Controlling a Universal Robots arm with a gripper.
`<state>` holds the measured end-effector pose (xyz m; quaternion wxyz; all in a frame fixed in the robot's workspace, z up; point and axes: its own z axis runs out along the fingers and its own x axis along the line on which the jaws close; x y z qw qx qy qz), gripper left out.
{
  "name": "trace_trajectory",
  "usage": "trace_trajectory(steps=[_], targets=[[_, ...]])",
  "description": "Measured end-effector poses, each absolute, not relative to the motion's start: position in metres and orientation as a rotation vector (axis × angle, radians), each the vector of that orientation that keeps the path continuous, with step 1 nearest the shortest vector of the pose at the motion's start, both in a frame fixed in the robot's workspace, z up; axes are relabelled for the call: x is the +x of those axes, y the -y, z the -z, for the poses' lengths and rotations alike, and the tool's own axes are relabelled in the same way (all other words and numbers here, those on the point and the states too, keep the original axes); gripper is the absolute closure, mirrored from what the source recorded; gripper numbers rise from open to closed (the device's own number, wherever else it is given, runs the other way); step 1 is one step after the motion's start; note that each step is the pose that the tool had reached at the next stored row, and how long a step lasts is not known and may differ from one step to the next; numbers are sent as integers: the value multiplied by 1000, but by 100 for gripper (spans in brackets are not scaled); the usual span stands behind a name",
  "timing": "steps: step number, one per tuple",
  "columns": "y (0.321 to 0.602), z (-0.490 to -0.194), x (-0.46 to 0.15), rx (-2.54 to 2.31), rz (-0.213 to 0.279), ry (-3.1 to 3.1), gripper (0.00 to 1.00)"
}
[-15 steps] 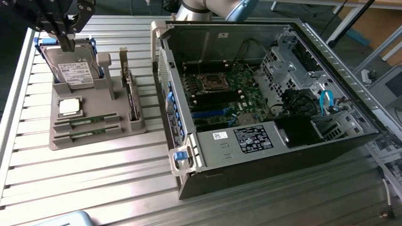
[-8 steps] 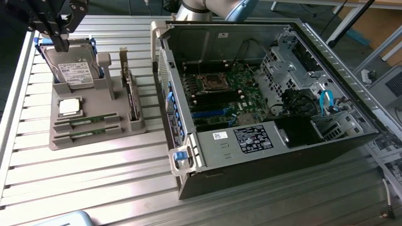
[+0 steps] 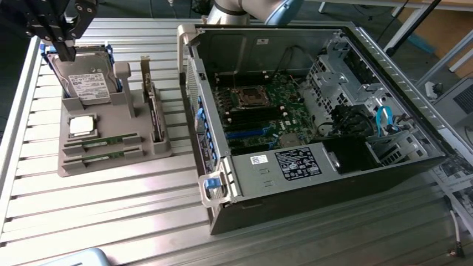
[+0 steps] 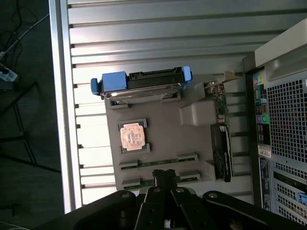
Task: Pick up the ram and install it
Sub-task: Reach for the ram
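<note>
Two green ram sticks lie side by side in slots at the near end of a grey holder tray. In the wrist view they show as thin strips. My gripper hangs high over the tray's far end, above the hard drive, well away from the sticks. In the wrist view its black fingers meet in one tip, shut and holding nothing. The open computer case holds the motherboard with its dark memory slots.
The tray also carries a square silver processor and an upright dark expansion card. The hard drive has blue rails. The case's rear wall stands close beside the tray. All rest on a ribbed metal table.
</note>
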<state>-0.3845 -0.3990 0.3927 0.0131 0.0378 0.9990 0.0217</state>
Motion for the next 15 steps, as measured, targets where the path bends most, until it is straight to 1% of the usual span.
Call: trace_trajectory(steps=[15], targets=[[407, -393, -385, 118, -68, -3112, 89]])
